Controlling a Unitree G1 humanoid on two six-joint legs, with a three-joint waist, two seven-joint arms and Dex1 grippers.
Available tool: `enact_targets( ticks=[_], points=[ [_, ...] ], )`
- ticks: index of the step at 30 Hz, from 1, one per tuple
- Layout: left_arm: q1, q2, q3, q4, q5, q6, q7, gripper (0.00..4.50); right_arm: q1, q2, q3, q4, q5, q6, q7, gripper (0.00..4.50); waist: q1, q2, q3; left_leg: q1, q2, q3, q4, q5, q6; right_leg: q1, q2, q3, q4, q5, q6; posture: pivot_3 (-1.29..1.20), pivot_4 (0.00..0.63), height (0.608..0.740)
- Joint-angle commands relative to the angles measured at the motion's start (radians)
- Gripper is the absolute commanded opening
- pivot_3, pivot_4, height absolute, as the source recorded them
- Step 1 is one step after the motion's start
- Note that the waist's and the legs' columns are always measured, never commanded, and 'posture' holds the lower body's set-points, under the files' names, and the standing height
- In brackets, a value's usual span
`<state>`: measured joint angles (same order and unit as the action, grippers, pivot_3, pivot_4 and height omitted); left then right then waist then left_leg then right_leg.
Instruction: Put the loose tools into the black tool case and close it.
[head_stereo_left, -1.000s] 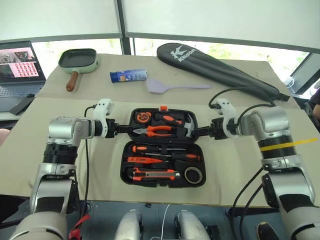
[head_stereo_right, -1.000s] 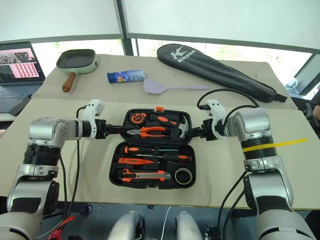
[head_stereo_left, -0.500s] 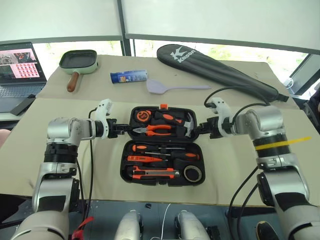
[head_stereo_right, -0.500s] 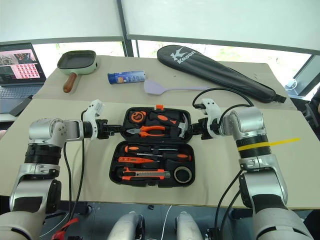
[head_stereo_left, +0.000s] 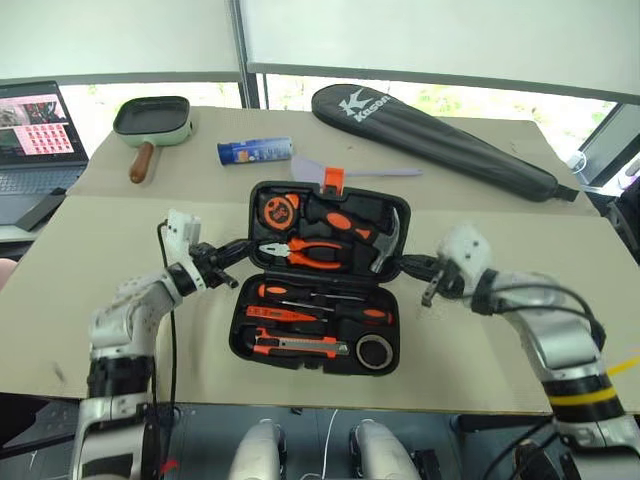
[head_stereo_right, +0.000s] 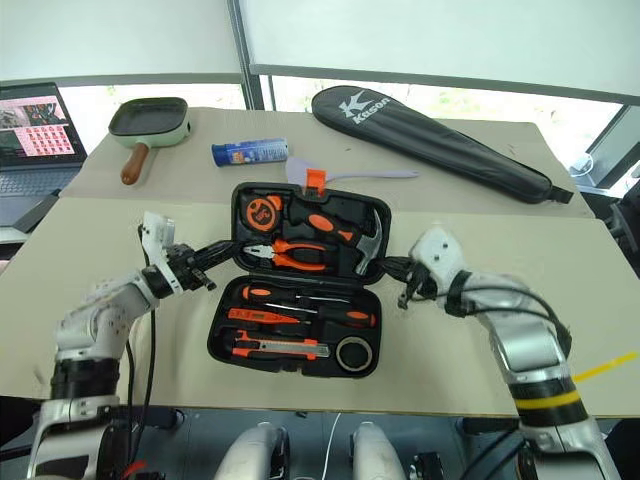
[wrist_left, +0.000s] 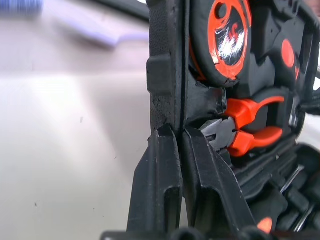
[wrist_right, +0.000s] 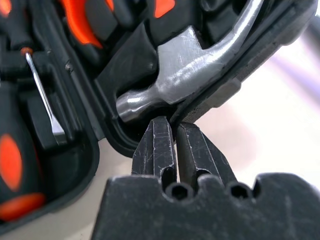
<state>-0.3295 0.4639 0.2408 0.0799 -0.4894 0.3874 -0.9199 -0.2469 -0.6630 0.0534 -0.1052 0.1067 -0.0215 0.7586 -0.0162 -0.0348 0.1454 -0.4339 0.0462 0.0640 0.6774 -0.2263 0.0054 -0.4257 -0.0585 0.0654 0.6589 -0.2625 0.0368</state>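
Left eye view: black tool case (head_stereo_left: 318, 285) sits open mid-bench (head_stereo_left: 90, 290), lid half tilted up off the cloth, orange latch (head_stereo_left: 332, 180) at 12 o'clock of the case. Loose tools look all seated: two screwdrivers (head_stereo_left: 320, 296), tester pen (head_stereo_left: 270, 313), utility knife (head_stereo_left: 298, 347), tape roll (head_stereo_left: 375, 352) at 5 o'clock of the base. So loading reads done; what's left is swinging the lid over and latching it.

Left pincer (head_stereo_left: 222, 258) at 9 o'clock of the lid, fingers pinched on the lid's rim. Right pincer (head_stereo_left: 412, 266) at 3 o'clock, likewise clamped on the lid's edge by the hammer (head_stereo_left: 388, 238). Both nearly fully closed, thin rim between the fingers.

Left wrist view gives what the head views can't: rim wall actually wedged between the two fingers (wrist_left: 155, 185), with the tape measure (wrist_left: 229, 37) and pliers (wrist_left: 250, 127) just past it. Right wrist view shows its fingers (wrist_right: 156, 150) biting the edge right under the hammer head. Head views alone show the lid's tilt, plus the racket bag (head_stereo_left: 430, 125), frying pan (head_stereo_left: 152, 120) and spatula (head_stereo_left: 360, 172) far off at 12 o'clock.
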Motion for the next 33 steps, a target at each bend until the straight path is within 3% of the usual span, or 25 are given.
enact_targets(
  ticks=[1, 4, 7, 11, 17, 18, 20, 21, 25, 30, 33],
  points=[
    [0.071, 0.058, 0.009, -0.008, 0.161, -0.414, -0.038, 0.00, 0.055, -0.077, -0.004, 0.068, -0.282, -0.492, -0.142, 0.03, 0.002, 0.000, 0.000, 0.001, 0.000, 0.001, 0.000, 0.000, 0.000, 0.001, 0.000, 0.000, 0.000, 0.000, 0.000, 0.00, 0.150, 0.740],
    [0.130, 0.092, -0.029, 0.063, 0.281, -0.681, -0.047, 0.00, 0.078, -0.109, 0.012, 0.159, -0.433, -0.717, -0.257, 0.03, 0.003, 0.000, 0.000, 0.004, -0.001, 0.005, 0.000, 0.000, 0.000, 0.004, -0.001, 0.000, -0.002, 0.000, 0.000, 0.00, 0.150, 0.740],
    [0.237, 0.112, -0.035, 0.085, 0.314, -0.815, -0.045, 0.00, 0.144, -0.117, 0.026, 0.209, -0.457, -0.800, -0.301, 0.03, 0.002, 0.000, 0.000, 0.009, 0.000, 0.006, -0.001, 0.000, 0.000, 0.008, -0.001, 0.001, -0.001, 0.000, 0.000, 0.00, 0.150, 0.740],
    [0.297, 0.146, -0.033, 0.110, 0.316, -0.889, -0.038, 1.33, 0.176, -0.126, 0.037, 0.225, -0.447, -0.839, -0.309, 1.33, -0.002, 0.000, 0.000, 0.018, 0.002, 0.008, -0.004, -0.001, 0.001, 0.016, 0.000, 0.002, -0.003, 0.000, -0.001, 0.00, 0.150, 0.740],
    [0.354, 0.221, 0.044, 0.096, 0.193, -0.712, -0.043, 3.50, 0.241, -0.176, -0.004, 0.240, -0.351, -0.779, -0.279, 3.41, 0.003, -0.001, 0.000, 0.025, 0.004, 0.009, -0.003, -0.001, 0.001, 0.023, 0.000, 0.002, -0.003, -0.001, -0.001, 0.00, 0.150, 0.740],
    [0.349, 0.228, 0.051, 0.096, 0.170, -0.672, -0.041, 3.51, 0.258, -0.188, -0.004, 0.232, -0.307, -0.752, -0.252, 3.68, 0.004, -0.001, 0.000, 0.026, 0.004, 0.009, -0.003, -0.001, 0.001, 0.023, -0.001, 0.002, -0.003, -0.001, -0.001, 0.00, 0.150, 0.740],
    [0.329, 0.243, 0.050, 0.100, 0.141, -0.616, -0.053, 3.51, 0.312, -0.213, 0.000, 0.175, -0.177, -0.642, -0.164, 3.26, 0.006, -0.001, 0.000, 0.027, 0.004, 0.009, -0.003, -0.001, 0.001, 0.024, -0.001, 0.002, -0.003, -0.001, 0.000, 0.00, 0.150, 0.740],
    [0.305, 0.245, 0.045, 0.101, 0.128, -0.581, -0.056, 3.28, 0.354, -0.231, 0.002, 0.122, -0.088, -0.577, -0.110, 3.11, 0.007, -0.001, 0.000, 0.027, 0.004, 0.009, -0.003, -0.001, 0.001, 0.025, -0.001, 0.002, -0.003, -0.001, 0.000, 0.00, 0.150, 0.740],
    [0.181, 0.241, -0.012, 0.106, 0.111, -0.464, -0.078, 2.01, 0.486, -0.292, 0.007, -0.079, 0.099, -0.411, 0.018, 1.80, 0.012, -0.001, 0.000, 0.027, 0.004, 0.008, -0.003, -0.001, 0.001, 0.025, -0.001, 0.001, -0.003, -0.001, 0.000, 0.00, 0.150, 0.740],
    [-0.007, 0.217, -0.126, 0.178, 0.173, -0.376, -0.092, 0.21, 0.570, -0.338, 0.065, -0.334, 0.192, -0.151, 0.104, 0.07, 0.010, -0.001, 0.000, 0.028, 0.003, 0.008, -0.003, -0.001, 0.001, 0.027, 0.001, 0.001, -0.003, -0.001, 0.000, 0.00, 0.150, 0.740],
    [-0.080, 0.213, -0.190, 0.248, 0.223, -0.364, -0.117, 0.10, 0.568, -0.319, 0.110, -0.393, 0.156, -0.071, 0.116, 0.03, 0.003, -0.002, 0.000, 0.027, 0.003, 0.008, -0.003, -0.001, 0.001, 0.026, 0.002, 0.002, -0.004, -0.001, 0.000, 0.00, 0.150, 0.740]
  ],
)
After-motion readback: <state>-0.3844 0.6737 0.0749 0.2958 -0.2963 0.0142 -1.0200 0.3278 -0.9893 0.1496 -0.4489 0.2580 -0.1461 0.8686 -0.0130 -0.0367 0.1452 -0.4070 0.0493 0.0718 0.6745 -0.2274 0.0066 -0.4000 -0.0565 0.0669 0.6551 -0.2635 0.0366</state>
